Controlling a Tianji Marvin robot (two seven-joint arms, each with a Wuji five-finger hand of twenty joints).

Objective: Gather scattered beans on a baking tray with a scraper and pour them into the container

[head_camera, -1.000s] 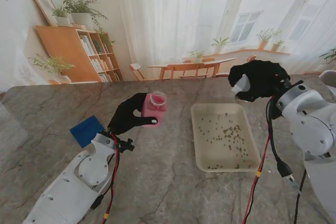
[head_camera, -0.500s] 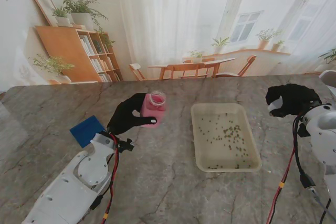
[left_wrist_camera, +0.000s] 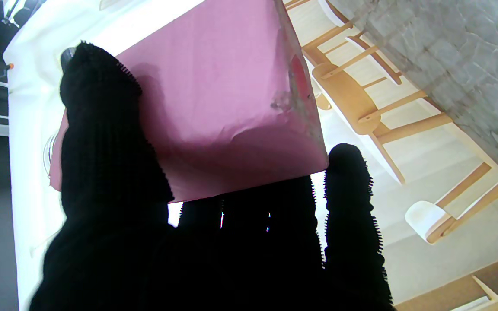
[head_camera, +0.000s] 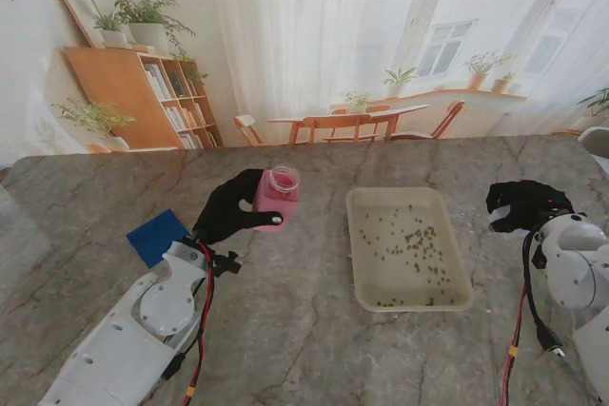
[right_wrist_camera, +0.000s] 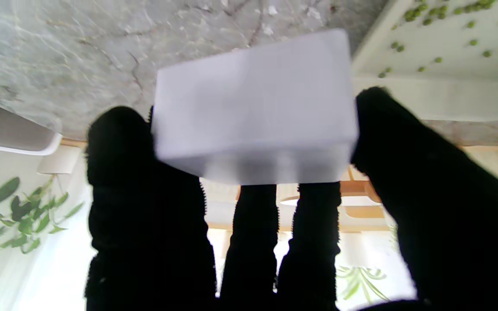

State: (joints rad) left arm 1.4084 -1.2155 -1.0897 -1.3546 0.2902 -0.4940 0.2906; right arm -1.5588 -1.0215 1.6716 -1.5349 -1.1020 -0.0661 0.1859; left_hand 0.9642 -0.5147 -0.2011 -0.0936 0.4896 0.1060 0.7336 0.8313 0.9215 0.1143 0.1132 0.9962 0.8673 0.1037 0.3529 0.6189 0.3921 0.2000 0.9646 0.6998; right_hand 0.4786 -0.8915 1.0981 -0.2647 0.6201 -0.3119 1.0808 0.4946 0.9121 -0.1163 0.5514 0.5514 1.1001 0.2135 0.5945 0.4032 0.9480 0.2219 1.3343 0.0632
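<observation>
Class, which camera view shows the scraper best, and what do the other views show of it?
The right wrist view: the white scraper fills the frame, pinched by the right hand. In the stand view, the right hand all but hides the scraper. The left wrist view shows only the pink container.

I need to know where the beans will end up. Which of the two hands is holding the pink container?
The left hand grips the pink container, left of the baking tray. The right hand holds a white scraper instead.
</observation>
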